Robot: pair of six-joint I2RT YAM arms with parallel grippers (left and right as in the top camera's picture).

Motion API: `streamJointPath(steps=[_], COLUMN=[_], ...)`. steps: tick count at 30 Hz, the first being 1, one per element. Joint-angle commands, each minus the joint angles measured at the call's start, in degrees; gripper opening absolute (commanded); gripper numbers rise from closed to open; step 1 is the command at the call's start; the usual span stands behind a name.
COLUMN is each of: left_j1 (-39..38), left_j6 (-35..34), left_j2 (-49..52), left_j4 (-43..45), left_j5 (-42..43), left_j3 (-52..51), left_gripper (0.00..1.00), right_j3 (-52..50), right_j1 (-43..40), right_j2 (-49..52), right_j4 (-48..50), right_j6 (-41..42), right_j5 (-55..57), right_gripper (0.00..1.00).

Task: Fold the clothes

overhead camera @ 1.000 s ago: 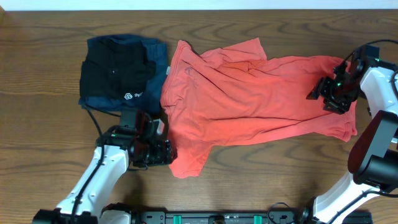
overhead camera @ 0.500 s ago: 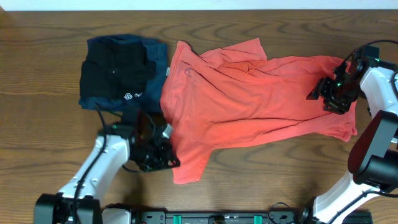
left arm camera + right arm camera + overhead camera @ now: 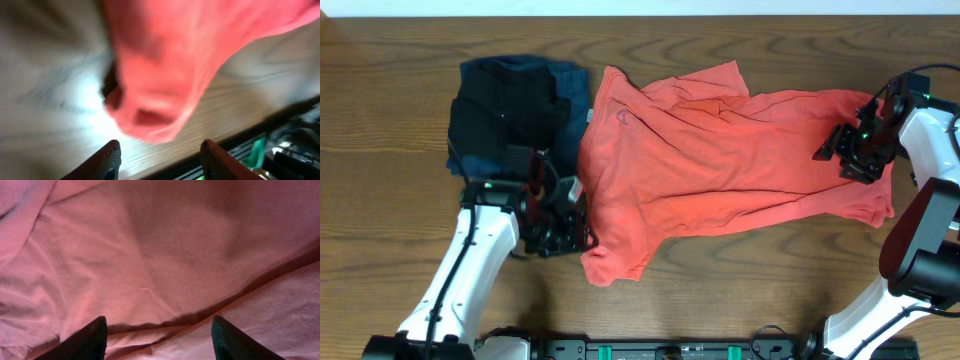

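coral-red T-shirt (image 3: 720, 160) at table (image 3: 380, 180) centre | black garment (image 3: 500, 110) on navy-blue garment (image 3: 575, 85) at 10 o'clock, left arm (image 3: 480, 250) overlapping | left gripper (image 3: 160, 150) at 8 o'clock sleeve, jaws apart, empty | right gripper (image 3: 157, 325) at 3 o'clock, jaws wide over fabric

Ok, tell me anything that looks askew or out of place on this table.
The coral T-shirt lies unfolded and rumpled, set crooked across the table, one sleeve trailing toward the front edge. Its left edge crowds the folded navy garment. Nothing looks spilled or torn.
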Motion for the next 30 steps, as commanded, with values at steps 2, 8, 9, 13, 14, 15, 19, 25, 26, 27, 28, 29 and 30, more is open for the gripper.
streamJointPath(steps=[2,8,9,13,14,15,19,25,26,27,28,29,30], left_j1=[0.24,0.22,0.22,0.2,0.2,0.2,0.17,0.17,0.2,0.2,0.2,0.2,0.2], left_j6=[-3.13,-1.75,-1.79,-2.8,-3.98,-4.63,-5.03,-14.78,-17.11,-18.4,-19.39,-20.52,-21.64], left_j2=[0.42,0.42,0.42,0.42,0.42,0.42,0.5,0.63,0.63,0.63,0.66,0.66,0.66], left_j4=[-0.5,-0.59,-0.07,3.67,4.46,5.55,9.16,11.63,12.63,13.44,14.23,14.93,15.39], left_j5=[-3.67,-4.48,-6.43,-6.45,-6.43,-6.43,-3.58,-2.97,-2.97,-2.99,-3.02,-3.02,-3.04], left_j3=[-3.48,-5.35,-5.79,-8.68,-9.46,-10.4,-11.69,-11.76,-11.89,-12.04,-12.35,-12.81,-13.29], left_gripper=[0.63,0.64,0.64,0.58,0.58,0.58,0.57,0.56,0.56,0.56,0.56,0.56,0.56], right_j3=[0.74,0.74,0.74,0.74,0.74,0.74,0.74,0.74,0.74,0.74,0.74,0.74,0.74], right_j1=[-0.2,-0.13,-0.13,-0.13,-0.13,-0.13,-0.13,-0.13,-0.13,-0.13,-0.13,-0.13,-0.13], right_j2=[-1.05,-1.05,-1.05,-1.05,-1.05,-1.05,-1.05,-1.05,-1.05,-1.05,-1.05,-1.05,-1.05], right_j4=[0.09,0.39,0.35,0.26,0.26,0.28,0.35,0.11,0.11,0.09,0.04,-0.11,-0.15], right_j6=[0.66,0.66,0.66,0.66,0.66,0.66,0.66,0.68,0.68,0.68,0.66,0.68,0.66], right_j5=[0.11,0.11,0.11,0.11,0.11,0.11,0.11,0.11,0.11,0.09,0.09,0.09,0.09], right_gripper=[0.65,0.65,0.65,0.65,0.65,0.65,0.65,0.65,0.65,0.65,0.65,0.65,0.65])
